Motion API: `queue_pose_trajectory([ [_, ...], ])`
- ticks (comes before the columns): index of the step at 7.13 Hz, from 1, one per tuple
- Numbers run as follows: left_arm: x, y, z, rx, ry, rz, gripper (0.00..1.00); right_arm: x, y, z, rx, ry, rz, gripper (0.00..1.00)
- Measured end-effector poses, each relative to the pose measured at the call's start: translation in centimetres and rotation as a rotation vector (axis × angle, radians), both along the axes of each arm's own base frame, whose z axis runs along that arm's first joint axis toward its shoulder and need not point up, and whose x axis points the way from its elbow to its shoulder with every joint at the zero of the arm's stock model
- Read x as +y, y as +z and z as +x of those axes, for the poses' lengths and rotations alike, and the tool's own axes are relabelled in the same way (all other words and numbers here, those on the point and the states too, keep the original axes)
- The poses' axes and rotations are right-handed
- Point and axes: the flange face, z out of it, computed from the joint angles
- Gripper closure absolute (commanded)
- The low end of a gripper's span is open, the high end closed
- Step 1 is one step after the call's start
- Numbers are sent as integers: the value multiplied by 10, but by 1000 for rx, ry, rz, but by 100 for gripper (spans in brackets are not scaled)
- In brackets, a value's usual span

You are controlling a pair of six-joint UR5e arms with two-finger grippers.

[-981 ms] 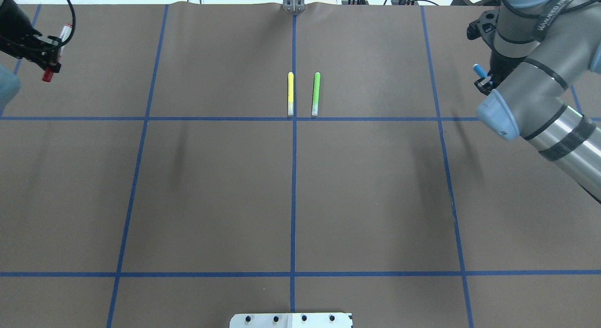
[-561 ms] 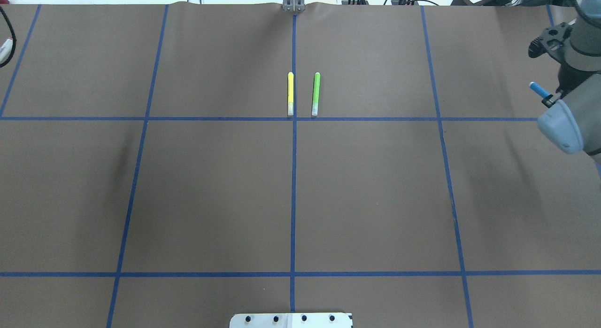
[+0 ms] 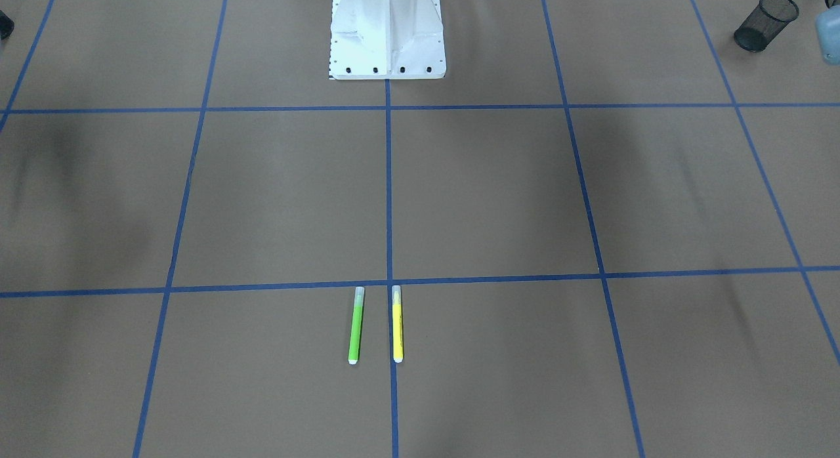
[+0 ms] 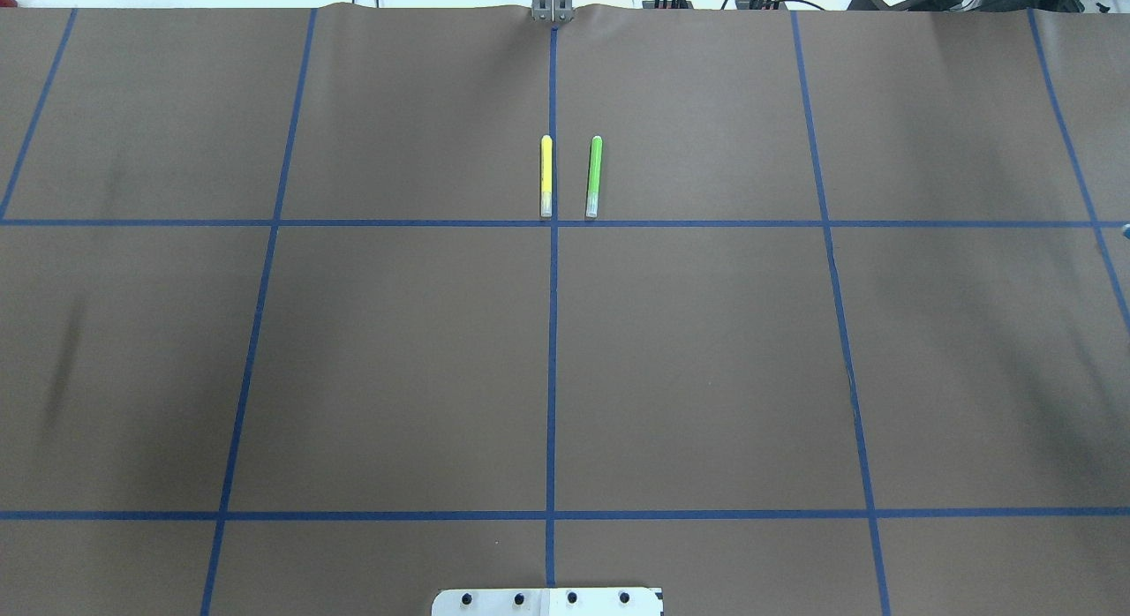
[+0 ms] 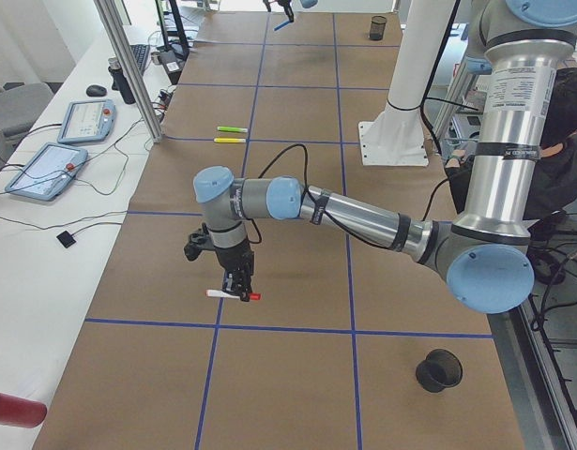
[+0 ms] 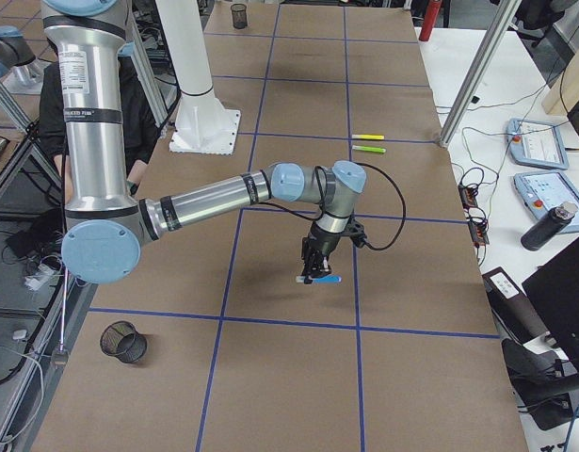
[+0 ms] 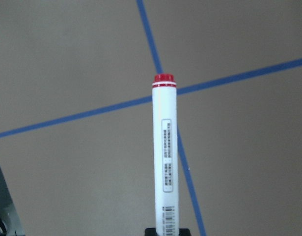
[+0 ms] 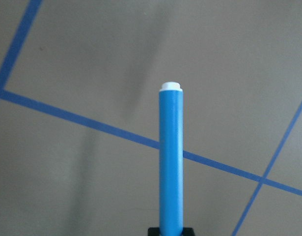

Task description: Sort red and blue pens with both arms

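Observation:
The red pen, a white barrel with a printed label and a red end, sticks out ahead of the left wrist camera. My left gripper is shut on it and holds it level well above the brown table, near a tape crossing. The blue pen, with its white tip forward, is held the same way by my right gripper, shut on it over the table at the right end. Both grippers are outside the overhead view.
A yellow pen and a green pen lie side by side at the far centre. Black mesh cups stand near each table end: one on the left side, one on the right. The white robot base stands mid-table.
Both arms have swung outward with their pens and left the overhead view, the left arm off its left edge and the right arm off its right edge. The yellow and green pens have not moved.

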Motion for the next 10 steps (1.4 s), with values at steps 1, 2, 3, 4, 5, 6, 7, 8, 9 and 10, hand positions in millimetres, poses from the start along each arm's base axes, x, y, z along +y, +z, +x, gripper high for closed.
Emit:
queue_pose_trajectory([
  [1,31,27,-18,-5,-25,-102,100,16,16,34,-19,-9,-6,100],
  [2,62,51,-32,-10,-51,-215,100,30,27,69,-43,0,-22,100],
  [3,93,72,-45,-11,-73,-302,100,42,34,98,-62,22,-50,100],
  [4,124,93,-58,-3,-87,-362,100,52,38,121,-71,53,-80,100],
  [5,150,106,-69,18,-103,-409,100,60,41,135,-77,75,-114,100],
  [6,169,111,-73,55,-131,-469,100,67,42,144,-80,95,-154,100],
  [7,184,106,-76,90,-162,-540,100,76,37,153,-84,120,-193,100],
  [8,197,95,-78,115,-190,-622,100,88,25,160,-86,140,-225,100],
  [9,211,85,-78,144,-218,-714,100,100,13,163,-89,152,-248,100],
  [10,225,80,-77,170,-245,-795,100,105,6,164,-92,159,-262,100],
])
